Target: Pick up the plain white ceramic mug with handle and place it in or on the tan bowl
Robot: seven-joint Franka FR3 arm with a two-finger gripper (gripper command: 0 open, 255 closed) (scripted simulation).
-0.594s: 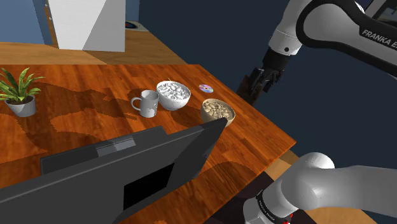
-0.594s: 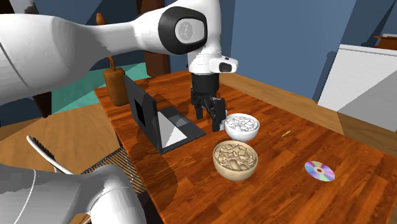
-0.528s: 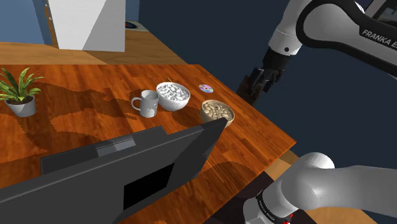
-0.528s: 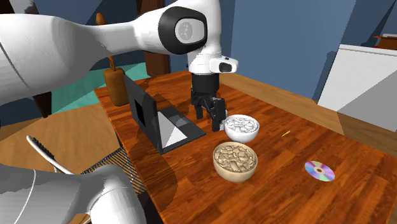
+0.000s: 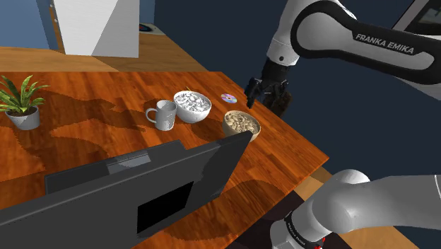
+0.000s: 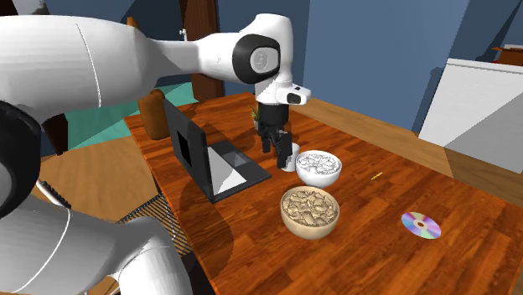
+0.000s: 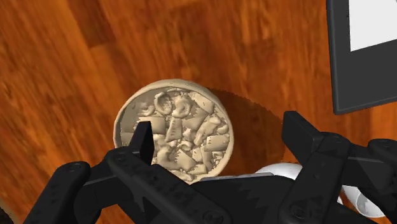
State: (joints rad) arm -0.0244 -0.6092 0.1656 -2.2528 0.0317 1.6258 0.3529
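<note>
The white mug [image 5: 162, 114] stands upright on the wooden table, its handle towards the shoulder view's left, beside a white bowl [image 5: 192, 106]. The tan bowl [image 5: 242, 124], full of pale lumps, sits nearer the table's edge. My gripper [image 5: 267, 95] hangs open in the air to the right of the tan bowl, apart from the mug. In the wrist view the tan bowl [image 7: 173, 130] lies well below, between the spread fingertips [image 7: 141, 137]. In the second exterior view my gripper [image 6: 281, 151] covers most of the mug [image 6: 292, 158].
An open dark laptop [image 5: 141, 191] fills the near side of the table. A small disc [image 5: 228, 98] lies behind the bowls, and a potted plant [image 5: 21, 102] stands far left. The table's top lies below my gripper. A white cabinet [image 5: 95, 25] stands behind.
The arm has swung towards the shoulder view's left, carrying the gripper from beyond the table's edge to a spot near the tan bowl. The mug and bowls have not moved.
</note>
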